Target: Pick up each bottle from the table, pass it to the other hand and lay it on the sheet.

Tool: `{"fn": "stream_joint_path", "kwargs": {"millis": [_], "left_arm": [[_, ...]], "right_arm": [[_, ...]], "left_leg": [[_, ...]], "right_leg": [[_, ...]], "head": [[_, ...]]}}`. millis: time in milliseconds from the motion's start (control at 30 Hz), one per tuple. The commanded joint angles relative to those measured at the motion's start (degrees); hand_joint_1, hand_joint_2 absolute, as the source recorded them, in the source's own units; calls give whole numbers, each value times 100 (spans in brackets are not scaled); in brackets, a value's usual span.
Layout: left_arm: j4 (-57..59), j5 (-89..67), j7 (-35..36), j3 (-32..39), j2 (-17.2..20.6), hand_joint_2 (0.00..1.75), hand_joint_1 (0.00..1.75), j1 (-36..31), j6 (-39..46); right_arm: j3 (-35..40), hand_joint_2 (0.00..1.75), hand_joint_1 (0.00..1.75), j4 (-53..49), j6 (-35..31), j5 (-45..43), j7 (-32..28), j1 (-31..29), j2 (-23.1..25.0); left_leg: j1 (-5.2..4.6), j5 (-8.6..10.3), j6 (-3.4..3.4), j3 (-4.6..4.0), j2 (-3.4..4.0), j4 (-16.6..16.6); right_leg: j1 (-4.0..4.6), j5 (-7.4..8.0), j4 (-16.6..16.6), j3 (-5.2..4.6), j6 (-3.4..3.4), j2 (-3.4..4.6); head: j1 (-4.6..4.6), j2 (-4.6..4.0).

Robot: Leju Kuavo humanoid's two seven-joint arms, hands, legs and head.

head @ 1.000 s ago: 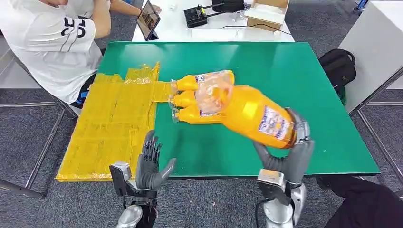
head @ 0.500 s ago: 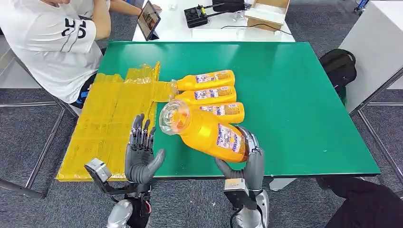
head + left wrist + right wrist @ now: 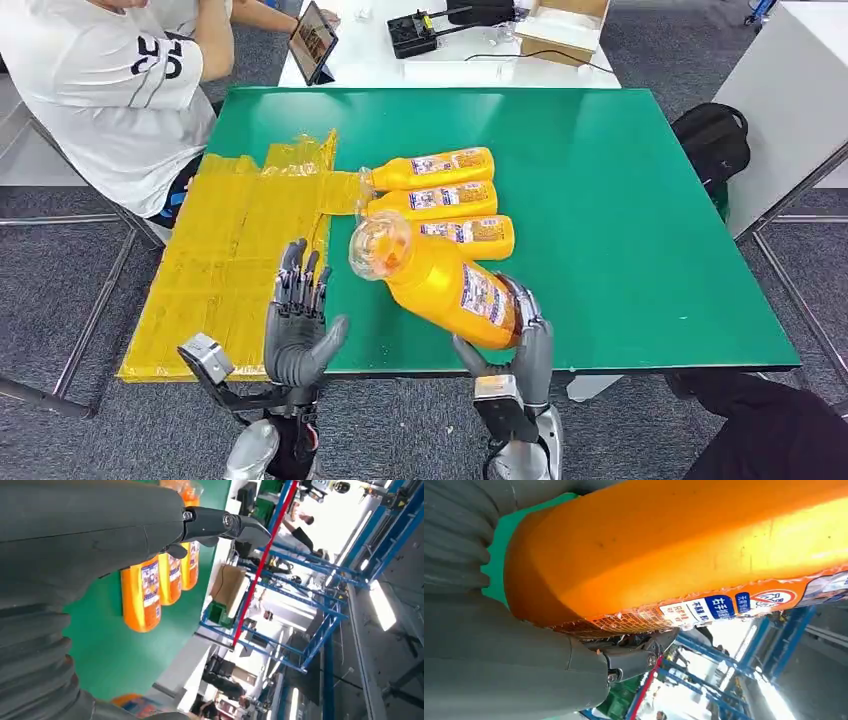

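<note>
Nearest you, the right hand (image 3: 505, 345) grips the base of a large orange plastic bottle with a printed label (image 3: 440, 280), held off the green surface (image 3: 620, 200) near its front edge; the bottle tilts up and away, its clear cap end pointing toward the left hand. In the right wrist view the held bottle's orange body (image 3: 684, 545) lies against the palm, with a finger wrapped under the label

Your left hand (image 3: 298, 330) stands beside it, palm turned toward the bottle, fingers (image 3: 300, 275) upright and spread with nothing in them; the bottle's cap is close to those fingertips but apart from them

Just behind the held bottle, three smaller orange bottles (image 3: 440, 200) lie on their sides in a row, side by side, caps pointing toward the crinkled yellow plastic sheet (image 3: 240, 260); the farthest one's cap touches the sheet's edge. The sheet covers the surface's left part and hangs past its left edge

Farther off, a person in a white shirt (image 3: 110, 90) sits at the far left corner, and a white table (image 3: 450, 55) beyond carries a tablet (image 3: 313, 40), a black device and a cardboard box
</note>
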Motion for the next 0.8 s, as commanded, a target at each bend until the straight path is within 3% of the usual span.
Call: {"fn": "stream_joint_path", "kwargs": {"millis": [33, 233, 467, 800], "left_arm": [[529, -36, -46, -385, -197, 175, 0, -12, 86], [630, -24, -49, -471, -197, 175, 0, -64, 109], [755, -62, -44, -614, -197, 175, 0, -128, 160], [768, -79, -41, -616, -197, 175, 0, -132, 171]], "right_arm": [[-13, 175, 175, 558, -403, -505, 76, -235, -55], [-124, 175, 175, 423, -612, -625, 202, -251, -55], [-14, 175, 175, 1226, -966, -476, 276, -483, -55], [57, 175, 175, 1337, -1028, -359, 288, -532, -55]], "left_leg": [[1, -6, 5, 18, -1, -4], [-1, -13, 10, 36, 0, -5], [3, -11, 7, 35, 5, -8], [0, -9, 8, 26, 1, -5]], "right_leg": [[4, -5, -7, 20, -10, -5], [3, -13, -8, 38, -16, -8], [7, -7, -13, 37, -15, -1], [4, -8, -8, 29, -12, -5]], "head": [[2, 0], [0, 0], [0, 0], [0, 0]]}}
